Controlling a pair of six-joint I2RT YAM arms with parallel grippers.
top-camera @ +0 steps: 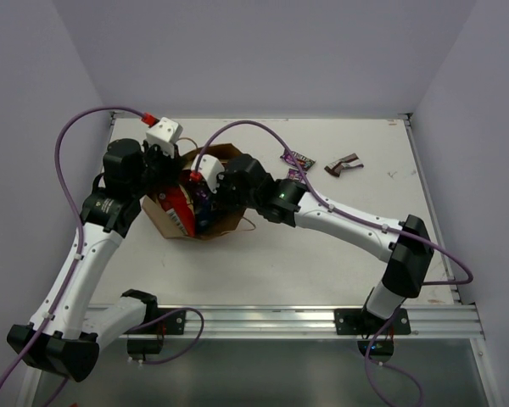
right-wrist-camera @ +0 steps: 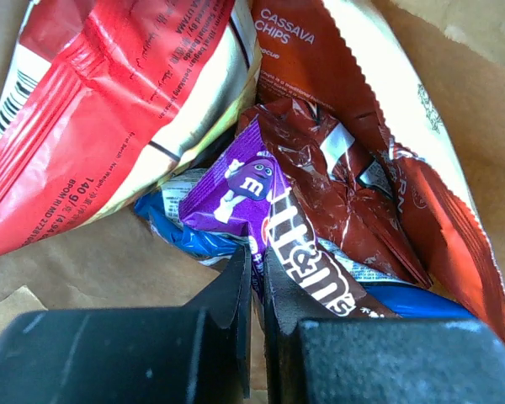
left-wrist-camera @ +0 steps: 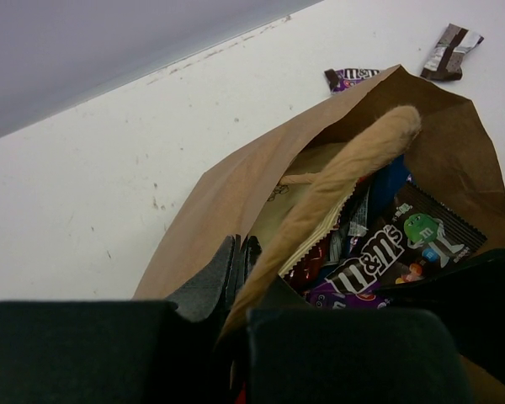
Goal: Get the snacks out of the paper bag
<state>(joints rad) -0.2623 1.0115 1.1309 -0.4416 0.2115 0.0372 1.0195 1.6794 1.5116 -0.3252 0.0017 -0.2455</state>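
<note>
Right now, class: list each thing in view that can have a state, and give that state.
paper bag, open, snacks inside.
left gripper, jaws shut on the bag's rim.
right gripper, jaws shut on purple M&M's packet.
red chip bag, inside the bag.
three candy packets, out on the table.

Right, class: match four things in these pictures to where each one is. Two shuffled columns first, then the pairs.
Things
1. bag's rim
2. purple M&M's packet
3. silver-brown wrapper
4. cassava chips bag

Places
A. loose on the table
B. inside the paper bag, no hand on it
C. pinched in the right hand
D. gripped in the left hand

Pairs: 1-D, 2-C, 3-A, 4-B
</note>
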